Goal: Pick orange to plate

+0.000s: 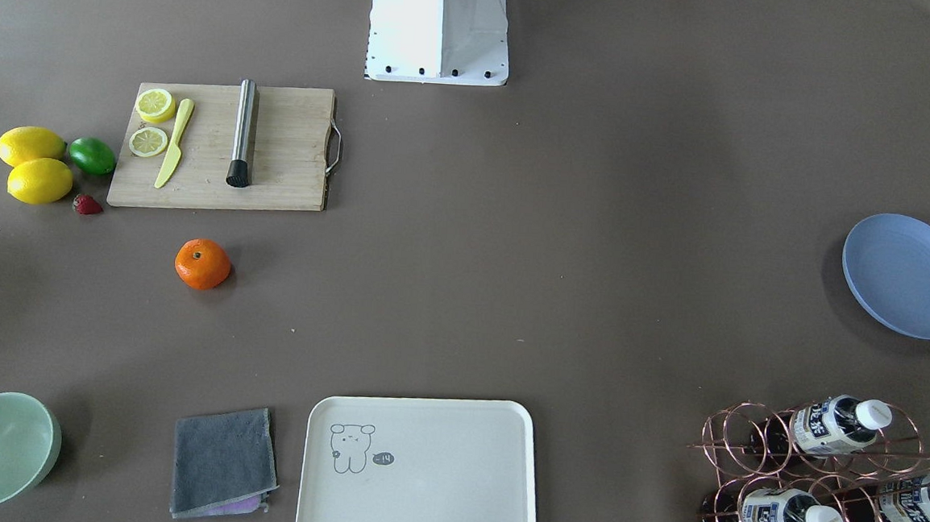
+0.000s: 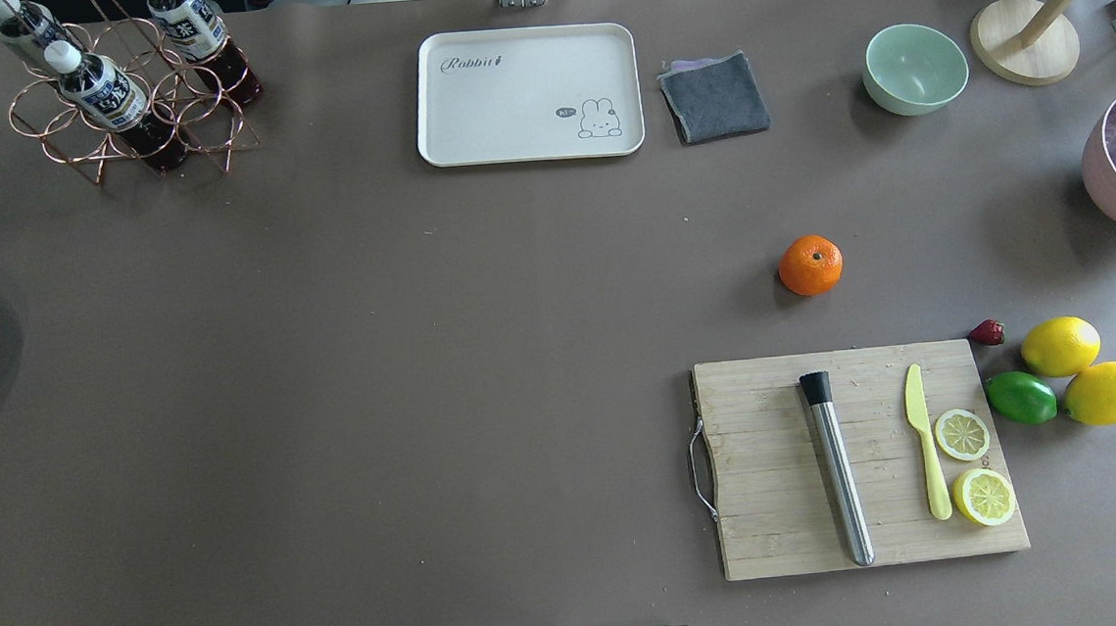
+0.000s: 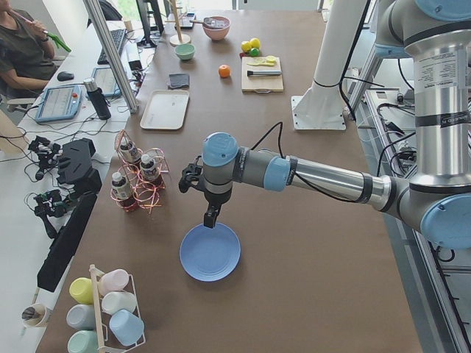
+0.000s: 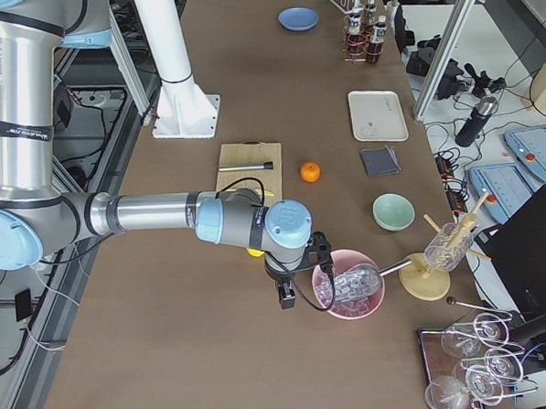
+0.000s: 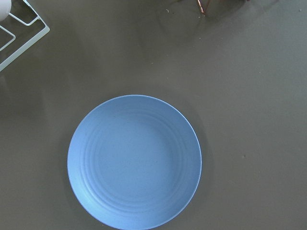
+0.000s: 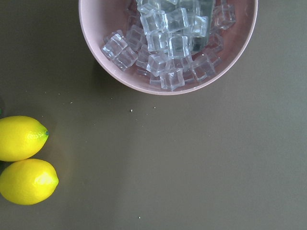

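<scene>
Closest of all, straight below the left wrist camera: the plate (image 5: 134,163), bare, midway along the table's left end. Above it in the side view, the left gripper (image 3: 210,218), pointing down and not touching; fingers apart or together, impossible to tell. Same doubt over the right gripper (image 4: 285,300), hanging above bare table at the opposite end, between the lemons (image 6: 21,138) and a pink bowl of ice (image 6: 98,60); no fingers to be seen from either wrist camera. On the right half of the table, alone and free: the orange (image 2: 810,265), stem dimple up, just past the far edge of the cutting board (image 2: 858,454) and well apart from the plate. Judged from this, only the first step in hand, the reach, with nothing grasped yet. Calls next for bringing the right gripper, the nearer one, in from the table's end to a spot over the orange, keeping the fingers wider than the fruit, lowering around its middle and closing gently, being round and likely to roll. After that, probably a long carry toward the left end, or a pass to the left arm. Needs the left gripper out of the way of the plate first.
</scene>
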